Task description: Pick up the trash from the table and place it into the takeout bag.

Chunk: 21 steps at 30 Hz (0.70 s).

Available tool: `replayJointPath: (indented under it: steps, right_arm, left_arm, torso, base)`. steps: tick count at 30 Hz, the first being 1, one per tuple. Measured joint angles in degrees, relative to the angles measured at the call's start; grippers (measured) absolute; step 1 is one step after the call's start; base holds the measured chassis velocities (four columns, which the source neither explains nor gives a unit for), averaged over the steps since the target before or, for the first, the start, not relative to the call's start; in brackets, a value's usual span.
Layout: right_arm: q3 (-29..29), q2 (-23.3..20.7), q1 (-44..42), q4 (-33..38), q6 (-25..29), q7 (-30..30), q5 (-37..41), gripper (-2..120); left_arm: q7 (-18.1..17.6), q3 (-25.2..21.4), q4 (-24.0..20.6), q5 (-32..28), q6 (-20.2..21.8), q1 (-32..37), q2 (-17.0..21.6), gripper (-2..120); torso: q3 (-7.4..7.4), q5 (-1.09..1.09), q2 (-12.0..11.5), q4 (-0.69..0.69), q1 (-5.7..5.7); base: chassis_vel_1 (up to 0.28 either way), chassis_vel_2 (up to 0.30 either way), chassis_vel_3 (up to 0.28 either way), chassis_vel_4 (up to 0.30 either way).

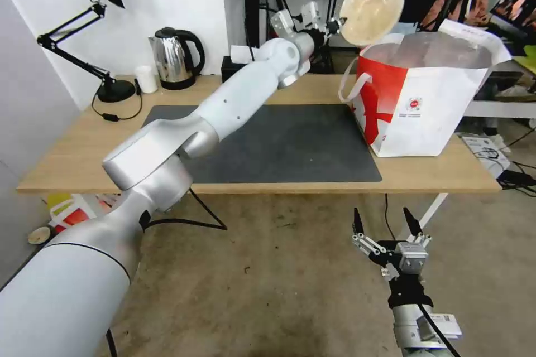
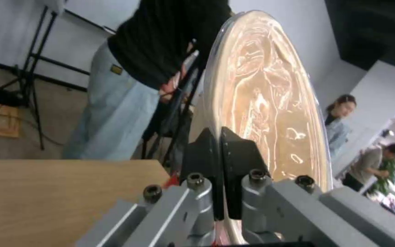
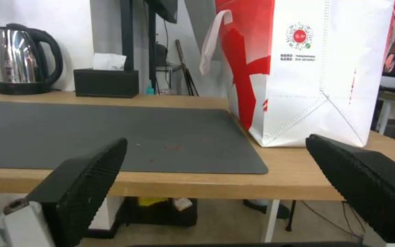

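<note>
The left arm reaches across the table (image 1: 72, 162) toward one o'clock, its left gripper (image 1: 335, 25) raised above the far edge and just beside the bag's (image 1: 424, 117) near-left top corner. Its claw is pinched on the rim of the beige bowl (image 1: 372, 8), which it holds tipped on edge: the bowl's round face looks back toward the robot and slightly down, its disc standing nearly upright with the rim running from about seven o'clock up to one o'clock. In the left wrist view the black fingers (image 2: 206, 161) press together on that rim, and the bowl (image 2: 271, 103) rises from them as a tall narrow oval with a clear film over its mouth. The bowl hangs in the air above the bag's open mouth, at its left side, touching nothing but the claw. The bag stands upright at the table's right end, at two o'clock, just right of the dark mat (image 1: 290, 145), its red side facing left and a white handle drooping there. The right gripper (image 1: 386, 228) waits low in front of the table at five o'clock, its fingers (image 3: 83, 178) spread wide and holding nothing, pointed at the bag (image 3: 316, 75).
</note>
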Motion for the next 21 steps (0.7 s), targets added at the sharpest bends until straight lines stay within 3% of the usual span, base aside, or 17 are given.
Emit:
replayJointPath:
  steps: [10,21]
  right_arm:
    - [0.0,0.0,0.0,0.0,0.0,0.0,0.0,100]
    - [0.0,0.0,0.0,0.0,0.0,0.0,0.0,100]
  left_arm:
    - [5.9,3.9,-0.9,-0.2,-0.9,0.5,0.1,0]
    - [7.3,3.8,-1.0,-0.1,-1.7,0.6,0.1,0]
  torso:
    - [0.0,0.0,0.0,-0.02,-0.01]
    - [0.0,0.0,0.0,-0.01,0.0]
  base:
    - [0.0,0.0,0.0,0.0]
    - [0.0,0.0,0.0,0.0]
